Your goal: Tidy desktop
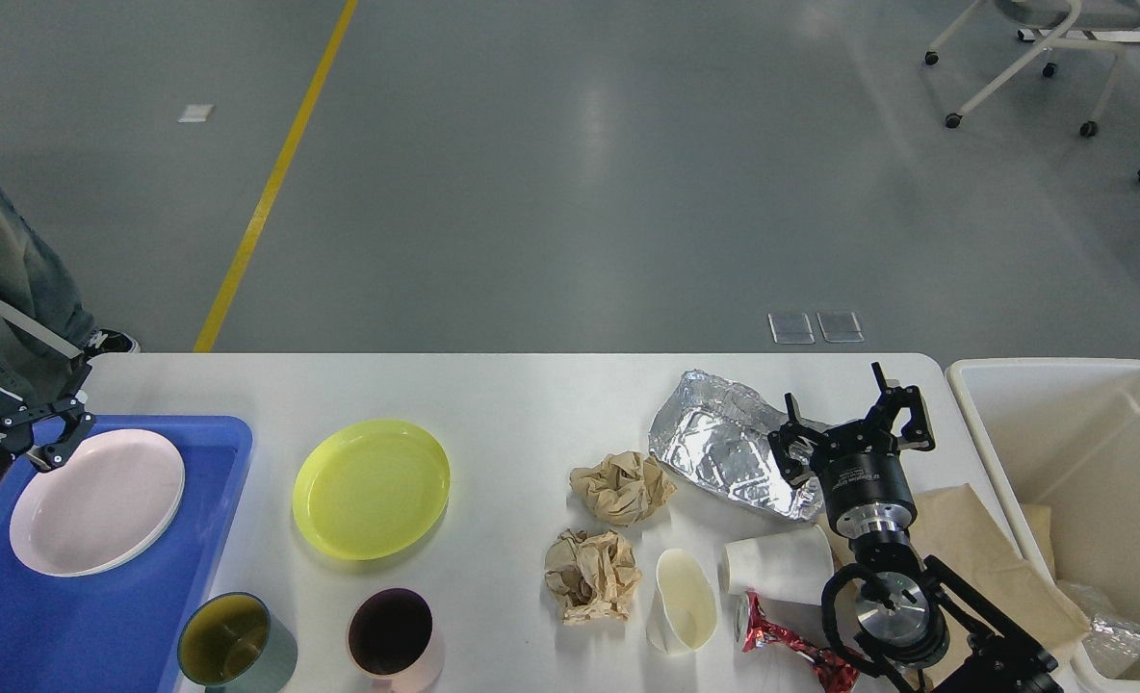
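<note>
The white desktop point(522, 395) carries a yellow plate point(371, 489), two crumpled brown paper balls point(621, 486) point(591, 575), a crushed foil sheet point(719, 443), two tipped white paper cups point(684, 602) point(777, 563) and a red wrapper point(787, 647). My right gripper point(844, 414) is open, empty, at the foil's right edge. My left gripper point(16, 395) is open and empty at the far left edge, just beyond the blue tray's back corner.
A blue tray point(194, 539) at the left holds a pale pink plate point(96, 500). A green cup point(236, 654) and a pink cup point(392, 640) stand near the front edge. A brown paper bag point(989, 558) lies under my right arm. A beige bin point(1080, 452) stands to the right.
</note>
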`<control>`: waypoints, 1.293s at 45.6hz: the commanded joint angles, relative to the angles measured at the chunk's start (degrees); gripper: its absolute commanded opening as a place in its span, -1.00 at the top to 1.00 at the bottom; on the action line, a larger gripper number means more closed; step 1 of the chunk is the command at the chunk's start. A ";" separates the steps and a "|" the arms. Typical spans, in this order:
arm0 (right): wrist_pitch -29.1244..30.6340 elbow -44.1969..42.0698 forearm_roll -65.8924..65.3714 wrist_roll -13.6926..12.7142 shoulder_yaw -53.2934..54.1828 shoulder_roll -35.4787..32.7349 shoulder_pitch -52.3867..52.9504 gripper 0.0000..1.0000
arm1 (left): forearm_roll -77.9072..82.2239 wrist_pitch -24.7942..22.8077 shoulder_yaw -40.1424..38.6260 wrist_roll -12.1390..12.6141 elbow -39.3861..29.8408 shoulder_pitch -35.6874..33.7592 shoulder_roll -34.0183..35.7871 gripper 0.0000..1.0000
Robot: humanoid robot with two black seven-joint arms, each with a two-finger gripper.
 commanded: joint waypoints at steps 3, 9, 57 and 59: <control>0.00 0.00 0.00 0.03 0.00 0.00 0.00 -1.00 | -0.01 -0.33 19.81 -0.16 1.41 -9.98 8.34 -0.93; 0.00 0.00 0.00 -0.06 0.00 0.00 0.00 -1.00 | 0.34 -1.12 30.20 -0.08 1.50 -16.57 12.39 -0.93; 0.00 0.00 0.00 -0.06 0.00 0.00 0.00 -1.00 | 0.96 -2.34 134.78 0.54 -16.33 -95.84 -1.48 -0.93; 0.00 0.00 0.00 0.03 0.00 0.00 0.00 -1.00 | 0.96 -5.06 136.46 0.45 -17.66 -99.18 -3.33 -0.93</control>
